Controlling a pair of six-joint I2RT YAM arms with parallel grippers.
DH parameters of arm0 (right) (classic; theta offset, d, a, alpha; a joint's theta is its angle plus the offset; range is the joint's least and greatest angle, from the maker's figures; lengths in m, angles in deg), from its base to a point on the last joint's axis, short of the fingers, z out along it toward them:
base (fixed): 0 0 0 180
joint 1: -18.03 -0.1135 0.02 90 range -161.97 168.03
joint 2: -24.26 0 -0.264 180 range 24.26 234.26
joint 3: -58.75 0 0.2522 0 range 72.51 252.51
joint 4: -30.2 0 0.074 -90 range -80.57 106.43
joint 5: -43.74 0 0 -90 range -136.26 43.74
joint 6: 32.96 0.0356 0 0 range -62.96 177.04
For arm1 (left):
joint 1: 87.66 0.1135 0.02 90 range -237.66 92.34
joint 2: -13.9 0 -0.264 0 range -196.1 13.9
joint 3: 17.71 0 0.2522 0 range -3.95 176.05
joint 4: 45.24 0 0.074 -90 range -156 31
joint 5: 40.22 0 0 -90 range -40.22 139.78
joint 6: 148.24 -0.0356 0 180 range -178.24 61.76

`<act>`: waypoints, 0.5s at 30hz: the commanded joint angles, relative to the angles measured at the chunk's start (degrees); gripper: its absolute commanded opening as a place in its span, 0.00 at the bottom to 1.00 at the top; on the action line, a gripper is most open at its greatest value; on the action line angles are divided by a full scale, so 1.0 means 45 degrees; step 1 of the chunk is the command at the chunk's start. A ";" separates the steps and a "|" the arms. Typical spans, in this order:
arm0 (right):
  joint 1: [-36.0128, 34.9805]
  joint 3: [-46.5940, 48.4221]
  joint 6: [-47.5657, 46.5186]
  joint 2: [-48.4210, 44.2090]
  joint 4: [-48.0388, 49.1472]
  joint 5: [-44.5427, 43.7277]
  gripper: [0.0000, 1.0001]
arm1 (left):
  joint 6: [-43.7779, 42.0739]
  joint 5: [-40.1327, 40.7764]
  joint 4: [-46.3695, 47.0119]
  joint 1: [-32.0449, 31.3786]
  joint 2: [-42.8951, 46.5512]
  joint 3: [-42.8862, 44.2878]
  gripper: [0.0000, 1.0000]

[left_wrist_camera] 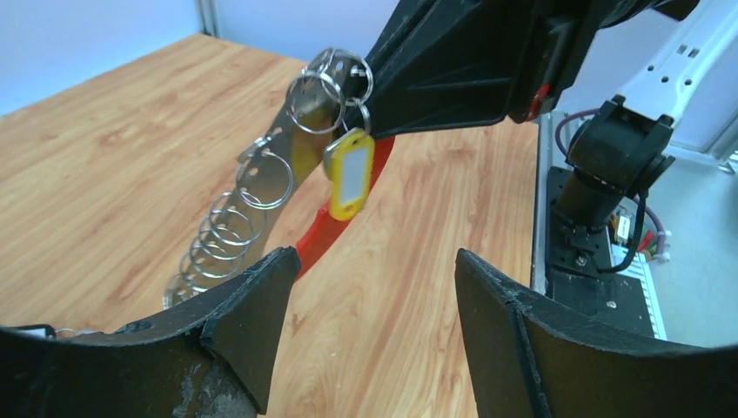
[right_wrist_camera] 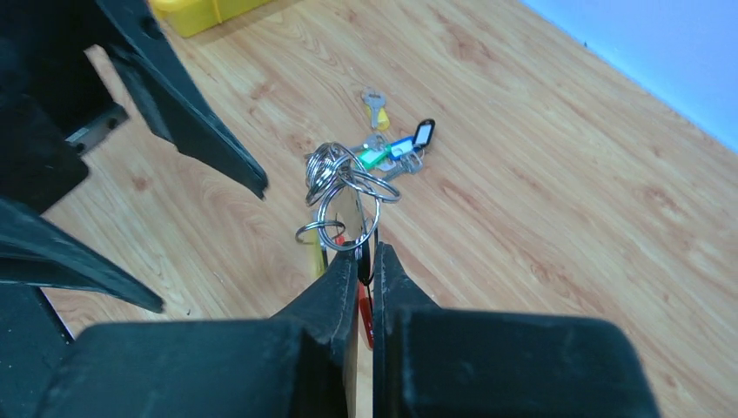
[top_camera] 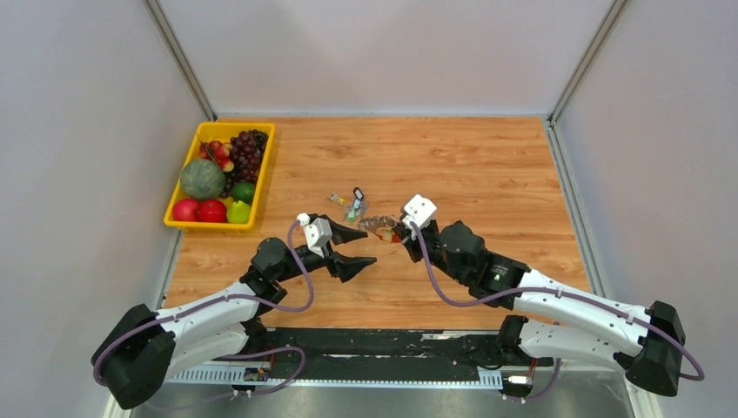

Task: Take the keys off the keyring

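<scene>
At the worktop's far-left corner: yellow fruit tray. Mid-worktop: left gripper, jaws wide apart, gripping nothing. Just beyond, flat on the wood: loose tagged keys. Lifted above the worktop's middle: red keyring with one key, clamped in right gripper.

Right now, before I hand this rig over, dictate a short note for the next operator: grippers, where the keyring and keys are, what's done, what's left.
Right gripper: shut on the red keyring, holding it up.
Left gripper: open, empty, jaws just short of the ring.
Keys: one on the ring, with empty split rings and a yellow tag.
Done: a few tagged keys lie loose on the table; whether they came off this ring is unclear.
Left: take the yellow-tagged key off the ring.
</scene>
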 commanded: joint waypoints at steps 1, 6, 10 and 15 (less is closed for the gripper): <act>-0.0701 0.0280 -0.2097 -0.0091 0.2910 0.0086 0.00 | 0.0148 -0.0840 0.0856 -0.0027 -0.0513 0.0604 0.75; -0.1610 -0.0024 -0.5035 0.0244 0.4544 0.0733 0.00 | 0.0139 -0.0749 0.1175 -0.0028 -0.0432 0.0432 0.75; -0.2278 -0.0398 -0.6878 0.0423 0.5484 0.1012 0.00 | 0.0013 -0.0430 0.1501 -0.0026 -0.0014 0.0097 0.78; -0.2703 -0.0437 -0.7869 0.0767 0.5727 0.1072 0.00 | -0.0166 -0.0230 0.2170 -0.0027 0.0596 -0.0457 0.81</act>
